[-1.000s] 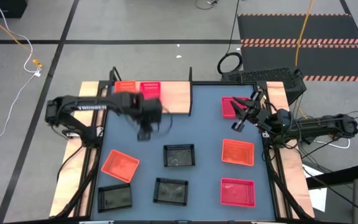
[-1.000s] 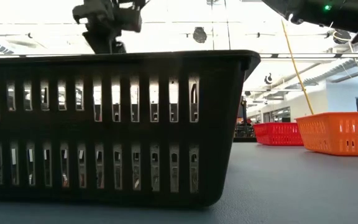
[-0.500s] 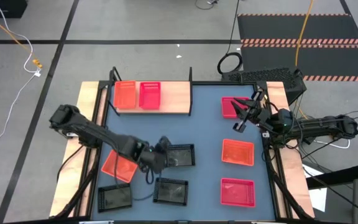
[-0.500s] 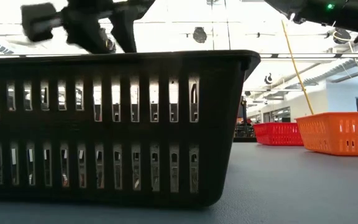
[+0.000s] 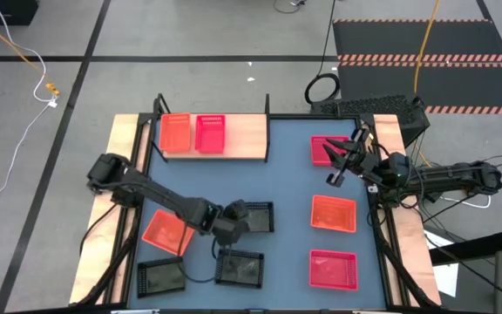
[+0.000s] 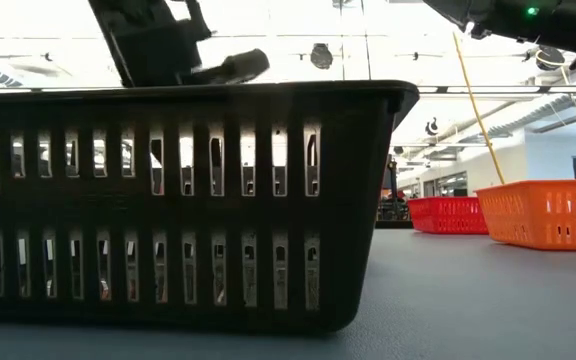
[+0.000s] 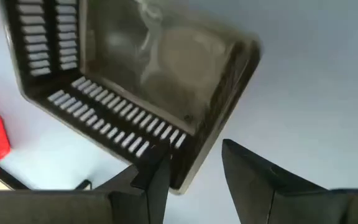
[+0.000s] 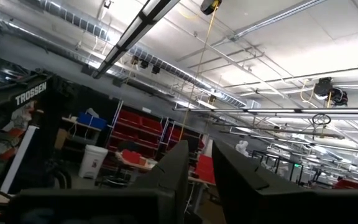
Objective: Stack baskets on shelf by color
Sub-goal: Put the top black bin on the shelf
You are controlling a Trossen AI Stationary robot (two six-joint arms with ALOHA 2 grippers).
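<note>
The left gripper [image 7: 194,177] stands parted and empty, its fingers straddling the near rim of a black basket [image 7: 148,81]; thin, stiff plastic, probably light, so pinch that slotted wall; the high view shows the shelf [image 5: 247,138] well beyond, and the right gripper [image 5: 336,163] raised aside, fingers slightly apart, holding nothing.

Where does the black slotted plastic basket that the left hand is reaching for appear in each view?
High view: black slotted plastic basket, mid-table, at the left hand.
Low view: cannot be told; a nearer black basket fills the foreground.
Left wrist view: it fills the upper part, corner between the fingers.
Right wrist view: not in it.
Shared landmark: the left hand.
</note>
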